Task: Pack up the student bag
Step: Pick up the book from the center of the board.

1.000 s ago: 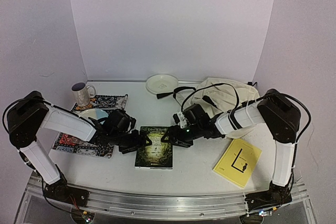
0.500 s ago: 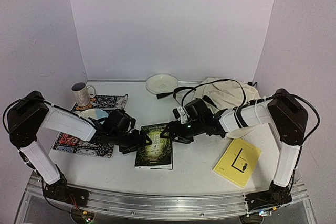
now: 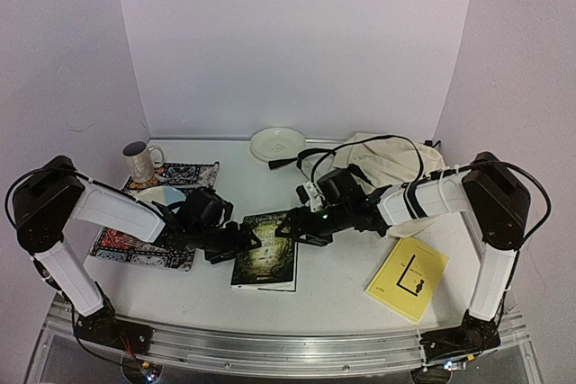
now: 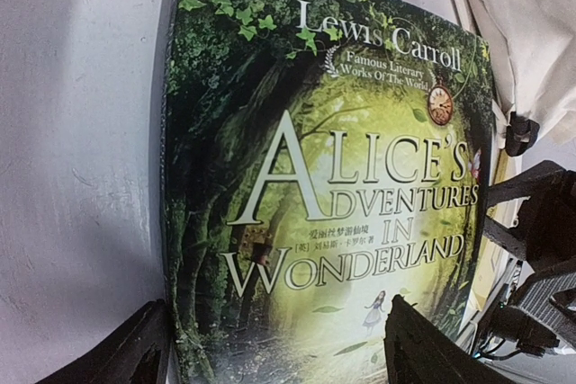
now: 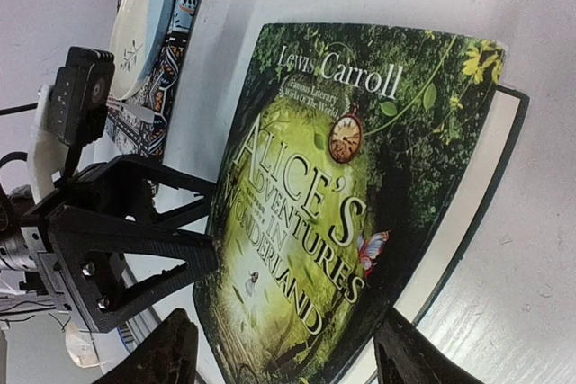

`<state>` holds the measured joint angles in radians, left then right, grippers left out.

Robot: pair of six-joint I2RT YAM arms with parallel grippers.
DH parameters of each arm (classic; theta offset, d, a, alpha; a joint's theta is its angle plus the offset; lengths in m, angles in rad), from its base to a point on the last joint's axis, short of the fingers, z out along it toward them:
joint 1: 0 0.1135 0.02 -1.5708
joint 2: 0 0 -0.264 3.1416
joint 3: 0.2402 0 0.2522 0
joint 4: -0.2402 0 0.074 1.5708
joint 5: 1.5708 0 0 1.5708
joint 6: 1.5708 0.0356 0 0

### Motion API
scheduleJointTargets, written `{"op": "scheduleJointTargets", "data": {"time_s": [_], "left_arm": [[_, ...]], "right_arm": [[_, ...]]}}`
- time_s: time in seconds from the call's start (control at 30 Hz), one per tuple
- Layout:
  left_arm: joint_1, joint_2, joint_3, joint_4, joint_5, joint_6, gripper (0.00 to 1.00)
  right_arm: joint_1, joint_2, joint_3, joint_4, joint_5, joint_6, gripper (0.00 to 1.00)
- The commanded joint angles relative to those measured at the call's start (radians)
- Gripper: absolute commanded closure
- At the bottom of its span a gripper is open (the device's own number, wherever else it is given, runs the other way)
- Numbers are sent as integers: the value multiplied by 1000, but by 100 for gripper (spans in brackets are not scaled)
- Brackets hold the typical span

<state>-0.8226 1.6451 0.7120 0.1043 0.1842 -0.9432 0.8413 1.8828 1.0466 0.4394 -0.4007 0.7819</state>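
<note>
Right claw [image 3: 292, 228] has slid a little nearer the green book [image 3: 265, 263] and is spread wide at its edge. Left claw [image 3: 243, 242] is spread wide too. Cream student bag [image 3: 382, 164] lies behind the right arm [image 3: 423, 197].

student bag [image 3: 392, 161] | cream fabric, black straps | slumped, back right

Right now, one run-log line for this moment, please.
left jaws: open, left edge of green Alice hardcover book | right jaws: open, its far right corner | cream fabric backpack: far right, book not inside
</note>
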Motion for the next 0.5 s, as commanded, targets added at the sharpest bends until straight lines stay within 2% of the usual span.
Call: {"op": "scheduleJointTargets", "data": {"time_s": [0.0,0.47], "left_arm": [[-6,-5,-2,49,2,-6,17],[-6,-7,0,49,-1,-2,17]], "right_arm": [[12,-45,42,-27,-18,-21,33],[13,-50,85,-91,3,-50,31]]}}
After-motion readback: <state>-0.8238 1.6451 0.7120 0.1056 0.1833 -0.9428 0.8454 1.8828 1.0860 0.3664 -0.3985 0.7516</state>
